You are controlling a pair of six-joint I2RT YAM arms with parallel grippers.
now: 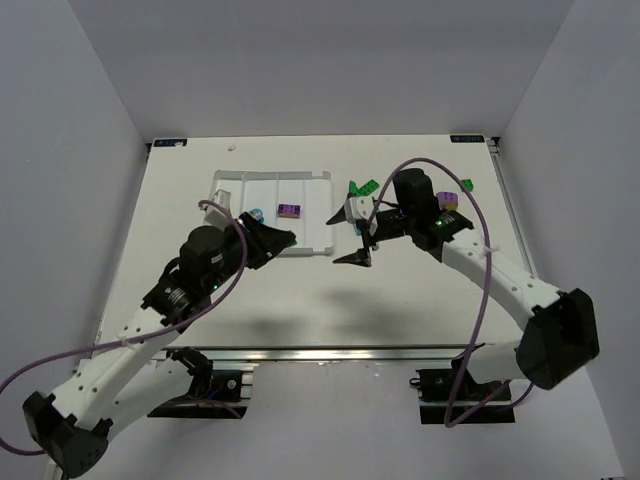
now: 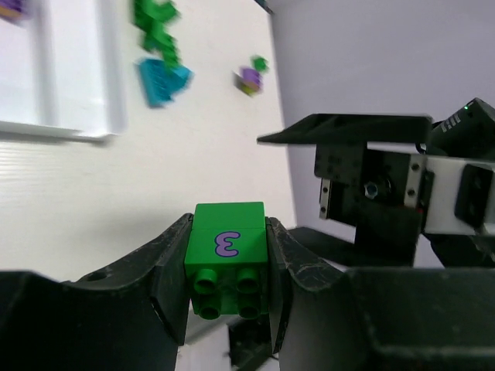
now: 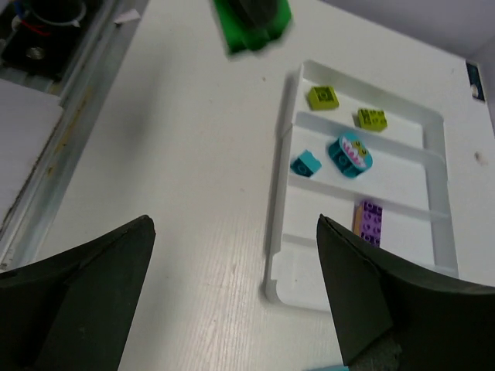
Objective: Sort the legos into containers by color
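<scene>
My left gripper (image 2: pixel 230 220) is shut on a green lego (image 2: pixel 229 259) with a purple "3" on it. It hangs by the near right corner of the white tray (image 1: pixel 318 215). My right gripper (image 3: pixel 233 224) stands wide open with nothing between its fingers, just right of the tray (image 3: pixel 433 178). In the right wrist view the containers hold two yellow-green legos (image 3: pixel 322 97), two teal ones (image 3: pixel 350 154) and a purple one (image 3: pixel 370 222), each colour in its own compartment. Loose green legos (image 1: pixel 362 187) lie beyond the right gripper (image 1: pixel 358 232).
A teal lego (image 2: pixel 162 81) and green legos (image 2: pixel 158 23) lie on the table right of the tray. Small purple pieces (image 1: pixel 447 200) sit further right, behind the right arm. White walls close in the table on three sides.
</scene>
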